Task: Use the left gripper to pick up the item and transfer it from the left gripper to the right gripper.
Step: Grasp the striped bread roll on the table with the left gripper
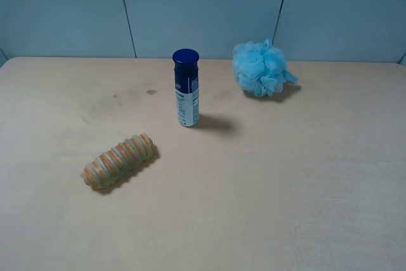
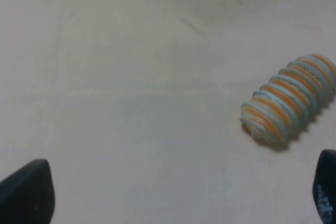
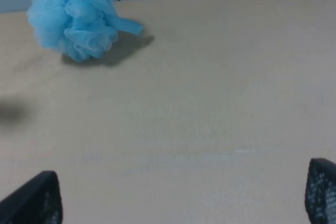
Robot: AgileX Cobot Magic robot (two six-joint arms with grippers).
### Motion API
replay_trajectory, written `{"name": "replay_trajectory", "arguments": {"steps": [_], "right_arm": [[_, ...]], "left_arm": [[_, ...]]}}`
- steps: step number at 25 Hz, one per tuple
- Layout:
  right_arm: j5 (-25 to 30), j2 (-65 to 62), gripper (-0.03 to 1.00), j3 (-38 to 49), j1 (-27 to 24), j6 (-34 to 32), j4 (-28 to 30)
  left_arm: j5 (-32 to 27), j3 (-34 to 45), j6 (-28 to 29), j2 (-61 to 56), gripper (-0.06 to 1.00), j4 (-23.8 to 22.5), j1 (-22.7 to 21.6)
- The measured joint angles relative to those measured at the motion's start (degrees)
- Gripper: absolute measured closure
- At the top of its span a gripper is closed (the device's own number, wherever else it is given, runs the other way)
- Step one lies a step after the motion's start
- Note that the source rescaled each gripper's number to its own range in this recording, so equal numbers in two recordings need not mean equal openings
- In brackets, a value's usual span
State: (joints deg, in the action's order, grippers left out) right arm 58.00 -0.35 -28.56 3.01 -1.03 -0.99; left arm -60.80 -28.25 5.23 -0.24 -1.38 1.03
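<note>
The item [image 1: 119,160], a ribbed roll with orange and pale grey-green stripes, lies on the table's left front, tilted diagonally. It also shows in the left wrist view [image 2: 289,99]. Neither arm appears in the exterior high view. The left gripper [image 2: 176,195] is open and empty, its two black fingertips [image 2: 26,192] spread wide at the frame's edge, the item lying apart from them. The right gripper [image 3: 184,192] is open and empty over bare table, its fingertips [image 3: 34,200] far apart.
A white bottle with a blue cap [image 1: 186,88] stands upright mid-table, behind and right of the item. A fluffy light-blue bath pouf [image 1: 261,68] lies at the back right; it also shows in the right wrist view [image 3: 75,17]. A pale wall backs the tan table [image 1: 285,188].
</note>
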Motion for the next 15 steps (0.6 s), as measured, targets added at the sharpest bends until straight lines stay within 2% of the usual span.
{"name": "replay_trajectory", "arguments": {"steps": [15], "right_arm": [[0.06,0.0,-0.03,0.0,0.0,0.0,0.0]], "left_arm": [[0.0,0.0,0.0,0.0,-0.03,0.0,0.0]]}}
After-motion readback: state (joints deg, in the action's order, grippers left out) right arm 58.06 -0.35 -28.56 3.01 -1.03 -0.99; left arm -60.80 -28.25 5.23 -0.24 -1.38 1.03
